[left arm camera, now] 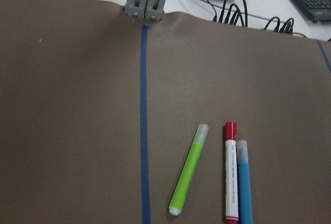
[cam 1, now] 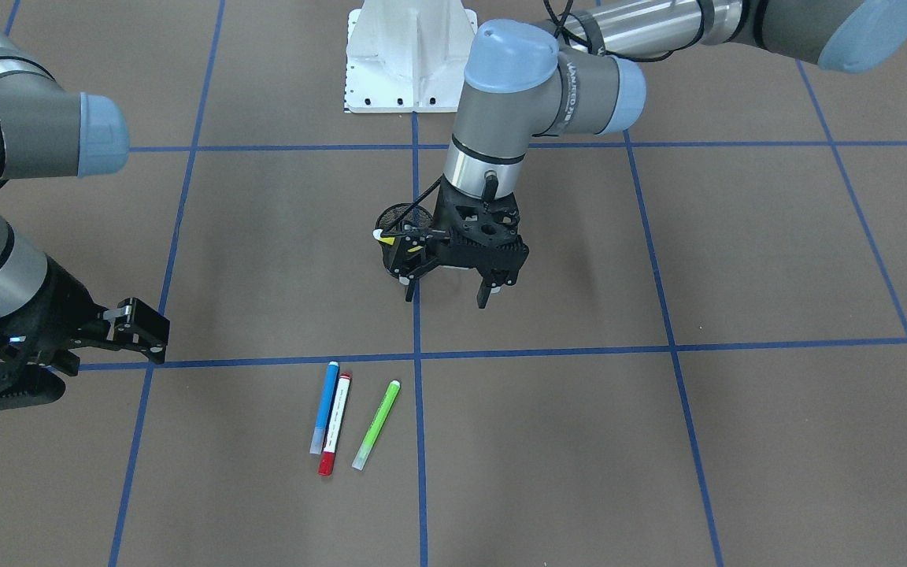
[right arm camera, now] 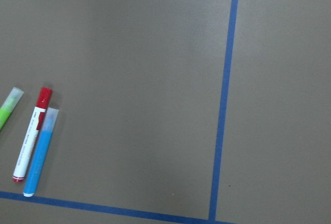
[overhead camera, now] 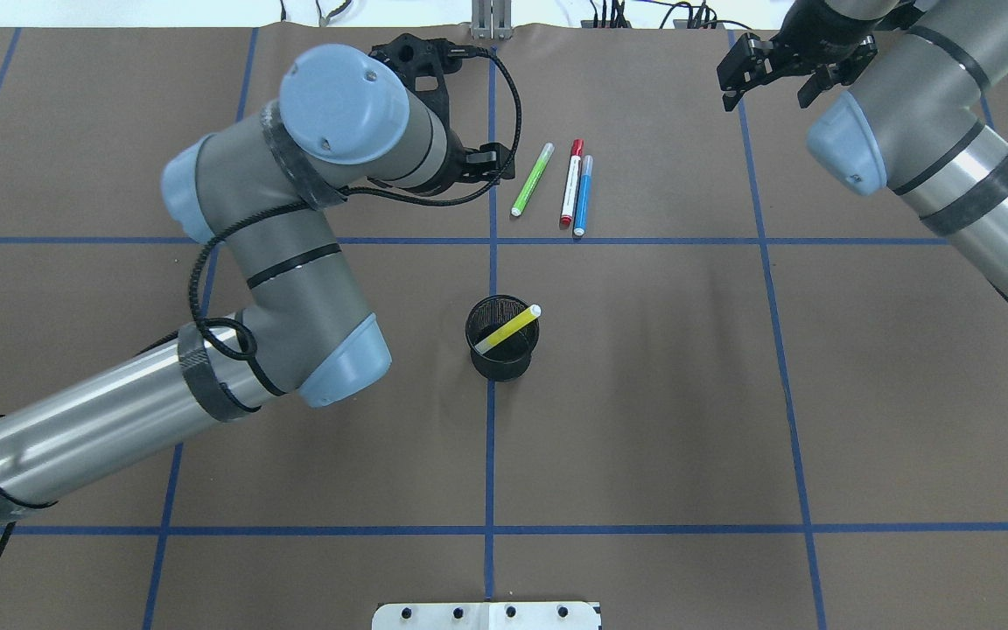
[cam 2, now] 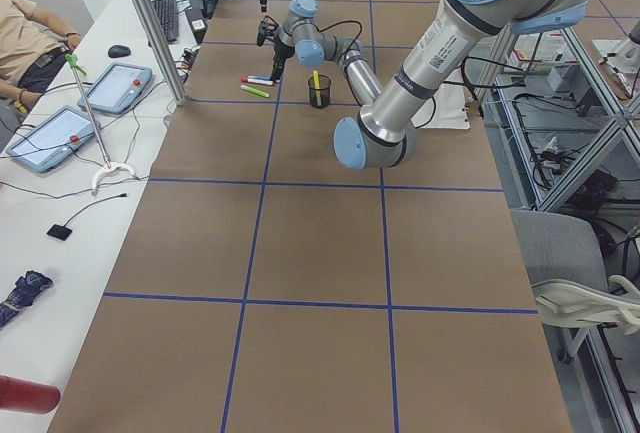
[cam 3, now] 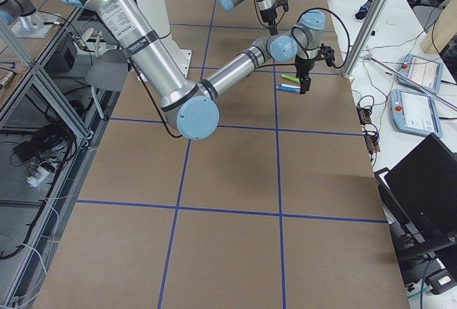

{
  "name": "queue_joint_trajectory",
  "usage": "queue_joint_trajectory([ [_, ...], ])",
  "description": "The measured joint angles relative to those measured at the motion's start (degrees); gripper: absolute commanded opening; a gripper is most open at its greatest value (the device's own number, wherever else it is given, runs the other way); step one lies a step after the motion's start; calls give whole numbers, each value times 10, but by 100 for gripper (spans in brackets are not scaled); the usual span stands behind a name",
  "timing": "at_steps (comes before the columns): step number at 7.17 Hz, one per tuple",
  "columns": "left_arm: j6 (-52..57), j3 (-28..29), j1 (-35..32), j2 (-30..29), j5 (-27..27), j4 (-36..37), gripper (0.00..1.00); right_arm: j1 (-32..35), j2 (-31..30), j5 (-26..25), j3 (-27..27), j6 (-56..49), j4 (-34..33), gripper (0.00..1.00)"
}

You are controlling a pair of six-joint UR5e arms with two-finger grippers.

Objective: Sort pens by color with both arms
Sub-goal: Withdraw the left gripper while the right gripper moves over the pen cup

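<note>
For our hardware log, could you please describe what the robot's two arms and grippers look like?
The left arm and right arm are silver tubes with grey joints, light blue round caps and black bands. A black cable loops along the left one. The left gripper and right gripper are black, two-fingered, with cut-out frames.

In the front-facing view the left arm [cam 1: 501, 118] and its jaws cover most of the black mesh cup [cam 1: 392, 214]. Of the yellow pen [cam 1: 379, 235] only a pale tip and a little of the yellow barrel show. From overhead that pen's lower end is sunk inside the cup, and the left arm's own wrist hides most of its jaws. The right wrist view cuts off the green pen [right arm camera: 7, 109]. The left wrist view's bottom edge clips the blue pen [left arm camera: 244, 182]. The white-barrelled pen [cam 1: 335, 425] carries print too small to read.
</note>
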Motion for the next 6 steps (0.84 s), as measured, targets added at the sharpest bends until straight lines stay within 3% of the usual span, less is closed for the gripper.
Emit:
queue_joint_trajectory([
  [3,131,-124,-67,51,-116,160,99,-57,41,2,27,126,-32,99],
  [6,207,-171,-113,109,-178,183,99,-105,148,30,-26,167,-148,99],
])
